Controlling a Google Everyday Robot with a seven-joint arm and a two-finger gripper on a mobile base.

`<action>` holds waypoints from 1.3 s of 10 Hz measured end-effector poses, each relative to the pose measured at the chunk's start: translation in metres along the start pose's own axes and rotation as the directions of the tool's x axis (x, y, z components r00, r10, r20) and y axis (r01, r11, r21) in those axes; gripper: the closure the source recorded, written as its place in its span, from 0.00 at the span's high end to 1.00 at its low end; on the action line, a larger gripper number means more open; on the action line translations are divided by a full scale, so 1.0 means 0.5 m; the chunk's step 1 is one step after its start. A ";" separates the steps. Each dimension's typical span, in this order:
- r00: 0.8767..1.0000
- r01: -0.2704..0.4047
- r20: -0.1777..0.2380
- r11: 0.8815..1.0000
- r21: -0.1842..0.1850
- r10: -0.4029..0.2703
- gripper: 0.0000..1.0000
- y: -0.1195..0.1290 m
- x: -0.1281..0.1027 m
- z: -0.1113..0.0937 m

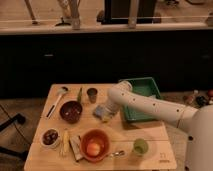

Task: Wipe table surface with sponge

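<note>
**Item: wipe in progress, stage judged early to middle**

- Pale wooden slatted table (150,137): no wet streak or cleaned patch shows on it. I judge the wiping to be at its start or barely under way, with most of the surface left to do.
- Pale blue and yellow sponge block (101,114): lies flat on the table near the centre, between the dark brown round bowl (71,111) and the green rectangular plastic tray (142,100).
- My gripper (110,108): at the end of my white arm (150,106), which reaches in from the right across the tray's front corner. It is down at table level and pressed against the sponge's right, upper side. I cannot tell whether it is clamped on the sponge or only bearing on it, but it stands only slightly open.
- Obstacles to the remaining strokes, as I judge them:
  - small dark metal cup (92,94), just behind the sponge
  - orange round bowl holding an orange-red fruit (95,145), in front of it
  - light green cup (141,146), front right
  - long-handled spoon (56,100), far left
- Open wood for wiping lies mainly right of the orange bowl.
</note>
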 end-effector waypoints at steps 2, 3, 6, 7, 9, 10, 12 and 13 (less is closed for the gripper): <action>0.999 -0.046 -0.004 0.998 0.046 0.046 0.48 0.008 -0.015 -0.002; 0.998 -0.056 -0.004 0.997 0.061 0.057 0.56 0.010 -0.017 -0.004; 0.995 -0.095 -0.004 0.990 0.101 0.096 0.80 0.013 -0.031 0.003; 0.994 -0.105 -0.004 0.989 0.108 0.106 0.80 0.011 -0.035 0.007; 0.993 -0.116 -0.003 0.986 0.122 0.117 0.80 0.004 -0.047 0.017; 0.993 -0.116 -0.001 0.985 0.127 0.117 0.80 0.001 -0.052 0.019; 0.992 -0.126 0.003 0.982 0.140 0.127 0.80 -0.007 -0.055 0.021; 0.991 -0.133 0.004 0.980 0.147 0.133 0.80 -0.013 -0.053 0.022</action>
